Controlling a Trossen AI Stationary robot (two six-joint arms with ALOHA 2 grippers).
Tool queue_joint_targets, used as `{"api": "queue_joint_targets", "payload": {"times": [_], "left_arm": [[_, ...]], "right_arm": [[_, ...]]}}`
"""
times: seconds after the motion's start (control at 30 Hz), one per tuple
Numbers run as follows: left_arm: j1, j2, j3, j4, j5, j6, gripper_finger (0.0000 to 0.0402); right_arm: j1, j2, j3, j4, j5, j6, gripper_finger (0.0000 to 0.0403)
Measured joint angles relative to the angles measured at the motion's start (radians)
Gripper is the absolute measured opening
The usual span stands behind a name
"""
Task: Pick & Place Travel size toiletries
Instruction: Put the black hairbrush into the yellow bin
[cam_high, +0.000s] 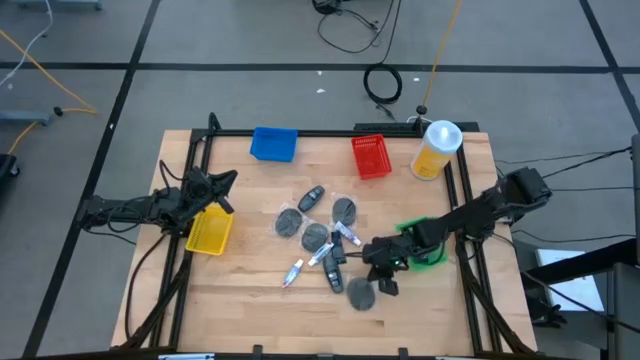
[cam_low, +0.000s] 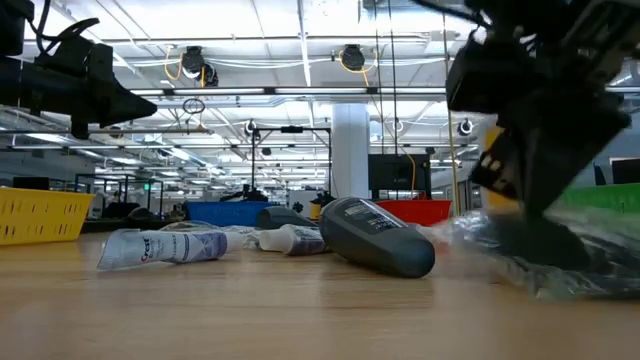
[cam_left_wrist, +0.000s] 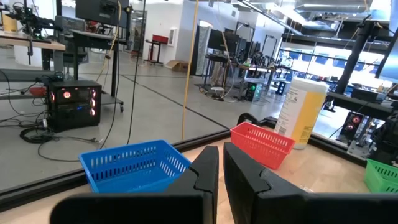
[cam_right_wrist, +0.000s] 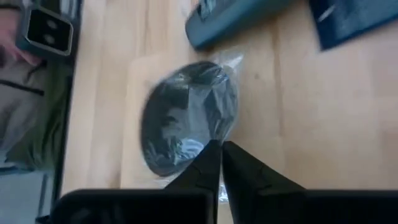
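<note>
The toiletries lie loose mid-table: wrapped grey discs (cam_high: 316, 237), dark bottles (cam_high: 335, 272) and white-silver tubes (cam_high: 293, 272). One wrapped grey disc (cam_high: 360, 295) is tilted up nearest the near edge, and it fills the right wrist view (cam_right_wrist: 186, 118). My right gripper (cam_high: 385, 282) is shut, fingers pointing down at that disc's right edge (cam_right_wrist: 221, 149). In the low view it hangs over the crinkled wrapper (cam_low: 560, 250). My left gripper (cam_high: 215, 185) waits shut above the yellow bin (cam_high: 208, 232), at the table's left (cam_left_wrist: 221, 163). My right gripper comes from above, and its shut fingertips (cam_right_wrist: 211, 149) stand at the wrapped disc's rim (cam_right_wrist: 208, 134). The disc hangs tilted from my right gripper. The tips pinch the clear wrapper.
A blue bin (cam_high: 273, 144), a red bin (cam_high: 371, 156) and a tall yellow canister (cam_high: 437, 148) stand along the far edge. A green bin (cam_high: 428, 250) sits under my right arm. A dark bottle (cam_low: 375, 235) and a tube (cam_low: 165, 245) lie near the disc. Bare wood lies toward the near edge.
</note>
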Motion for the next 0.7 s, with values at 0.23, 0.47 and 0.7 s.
{"api": "queue_joint_targets", "payload": {"times": [0.23,0.47,0.7], "left_arm": [[0.000,0.000,0.000,0.000,0.000,0.000,0.0024],[0.000,0.000,0.000,0.000,0.000,0.000,0.0024],[0.000,0.000,0.000,0.000,0.000,0.000,0.0024]], "right_arm": [[0.046,-0.212,0.114,-0.402,0.444,-0.106,0.0003],[0.128,-0.193,0.147,-0.459,0.722,-0.208,0.0001],[0.143,-0.019,0.147,-0.401,0.512,-0.177,0.0003]]}}
